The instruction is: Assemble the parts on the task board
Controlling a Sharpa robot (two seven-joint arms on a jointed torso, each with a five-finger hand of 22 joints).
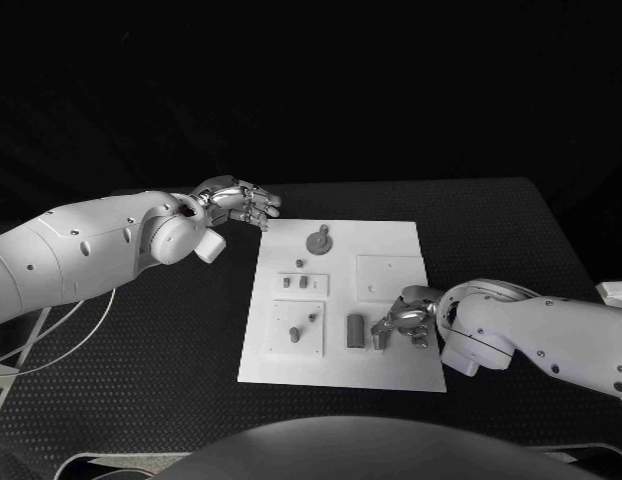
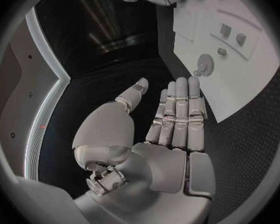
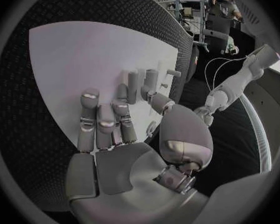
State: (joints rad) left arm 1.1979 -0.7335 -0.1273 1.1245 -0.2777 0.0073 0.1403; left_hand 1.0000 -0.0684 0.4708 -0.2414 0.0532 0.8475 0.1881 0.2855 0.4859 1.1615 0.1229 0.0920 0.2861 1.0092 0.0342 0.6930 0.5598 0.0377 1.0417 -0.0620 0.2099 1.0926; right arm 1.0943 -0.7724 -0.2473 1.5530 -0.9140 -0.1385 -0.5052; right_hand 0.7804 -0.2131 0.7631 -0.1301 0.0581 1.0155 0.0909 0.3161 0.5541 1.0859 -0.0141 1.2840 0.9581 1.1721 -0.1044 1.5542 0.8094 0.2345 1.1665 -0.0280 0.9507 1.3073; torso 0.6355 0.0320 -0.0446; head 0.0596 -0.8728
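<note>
Parts (image 1: 356, 331), small and grey, stand on the flat white task board (image 1: 383, 375) mid-surface. Right robot hand (image 1: 403, 325) hovers there, fingers (image 3: 97, 122) near an upright block; grip unclear. Left robot hand (image 1: 235, 203) hovers by the board's far corner, empty, fingers apart, near a toothed gear (image 1: 318, 240). Surface (image 1: 153, 390) is black, woven.

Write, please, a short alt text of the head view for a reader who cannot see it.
A white task board lies on a black table, with small grey parts on it. The right hand hovers over the board's near right part by a dark block; the left hand hovers, holding nothing, off its far left corner.
</note>
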